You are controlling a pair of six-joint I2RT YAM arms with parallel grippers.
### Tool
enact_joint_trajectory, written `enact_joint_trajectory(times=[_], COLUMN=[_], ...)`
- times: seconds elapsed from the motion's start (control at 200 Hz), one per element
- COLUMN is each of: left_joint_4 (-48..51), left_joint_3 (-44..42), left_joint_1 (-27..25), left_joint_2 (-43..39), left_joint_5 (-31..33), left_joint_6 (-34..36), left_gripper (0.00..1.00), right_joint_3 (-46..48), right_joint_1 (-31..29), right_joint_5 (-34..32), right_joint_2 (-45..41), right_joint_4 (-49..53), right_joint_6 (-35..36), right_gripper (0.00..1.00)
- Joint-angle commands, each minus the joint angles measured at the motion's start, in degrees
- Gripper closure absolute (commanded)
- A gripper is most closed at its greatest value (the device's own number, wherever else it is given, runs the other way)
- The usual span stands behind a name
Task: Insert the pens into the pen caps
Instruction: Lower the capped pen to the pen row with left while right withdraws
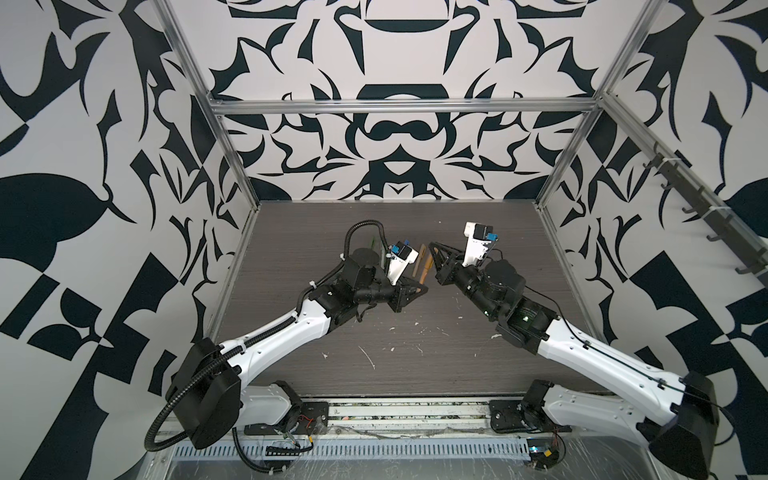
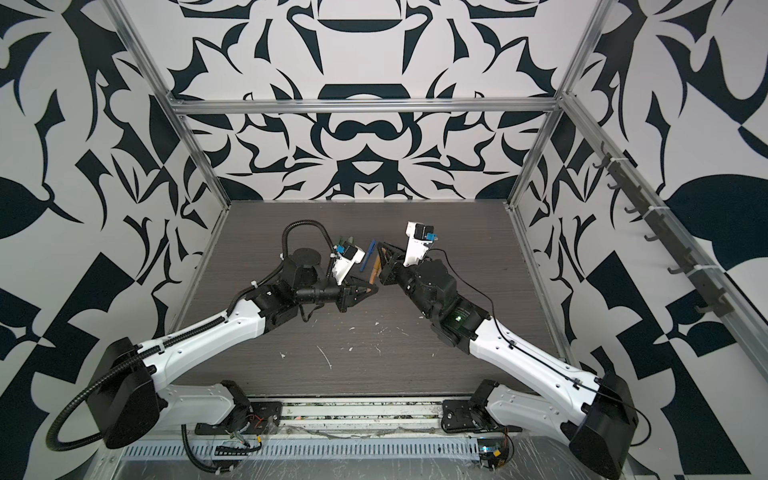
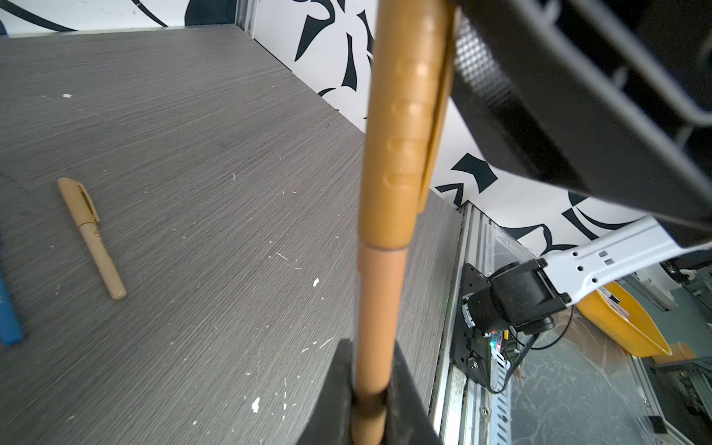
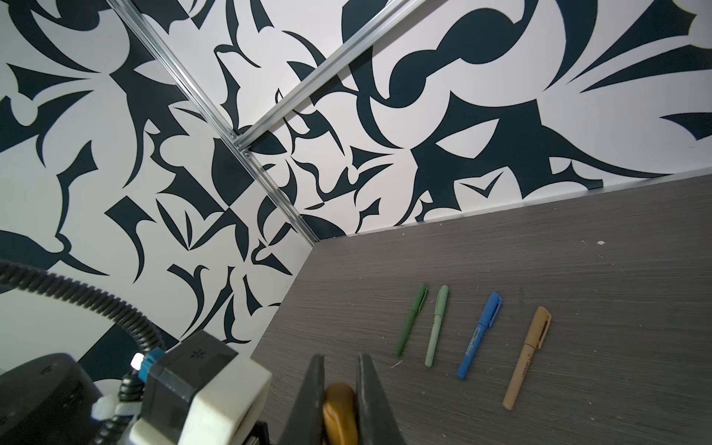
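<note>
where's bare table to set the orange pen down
Free: the front of the table between the left arm and right arm, only white flecks; the far right corner beside the right arm. Crowded: mid-back, where the row from dark green pen to tan pen lies by the left gripper and right gripper, both holding the orange pen.

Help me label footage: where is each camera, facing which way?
Both top views: overhead at the front, looking down at the table and back wall; both arms show.
Right wrist: on the right arm, facing the far corner; right gripper shows.
Left wrist: on the left arm, facing along the orange-brown pen; left gripper and right gripper show.
Both wrists share the tan pen.
</note>
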State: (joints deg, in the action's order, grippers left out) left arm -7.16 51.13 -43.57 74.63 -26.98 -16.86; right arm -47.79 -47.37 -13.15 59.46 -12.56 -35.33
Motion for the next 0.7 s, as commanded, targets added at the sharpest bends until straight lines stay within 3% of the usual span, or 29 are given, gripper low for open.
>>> enact_joint_trajectory(times=[0.0,0.145,0.24,0.345,0.505,0.695], left_joint_4=[-15.5,-10.5,-8.9,-4.9,6.1,21.7], left_joint_3=[4.1,-3.9,-8.3,-9.0,-0.7,16.3], left_joint_1=[5.6,5.6,5.6,5.6,5.5,7.5], left_joint_2=[-2.8,-3.7,-5.1,-6.1,-2.1,14.4], left_joint_5=[9.4,5.0,5.3,10.2,16.8,21.1], left_joint_6=[-5.2,-7.1,-8.5,-8.9,-7.5,-6.8], left_gripper=[1.00,1.00,1.00,1.00,1.00,1.00], right_joint_3=[-0.9,-12.2,-16.0,-14.5,-4.1,3.7], right_joint_1=[-6.1,-6.0,-5.9,-6.0,-5.9,-6.0], right_joint_5=[9.1,3.9,3.4,1.7,-4.5,-10.1], right_joint_2=[-1.6,-4.1,-5.1,-6.6,-12.3,-21.7], right_joint_4=[24.6,26.8,27.0,27.6,30.3,38.8], right_joint_6=[1.0,3.5,4.1,3.6,-3.0,-9.1], right_gripper=[0.81,0.65,0.63,0.63,0.64,0.64])
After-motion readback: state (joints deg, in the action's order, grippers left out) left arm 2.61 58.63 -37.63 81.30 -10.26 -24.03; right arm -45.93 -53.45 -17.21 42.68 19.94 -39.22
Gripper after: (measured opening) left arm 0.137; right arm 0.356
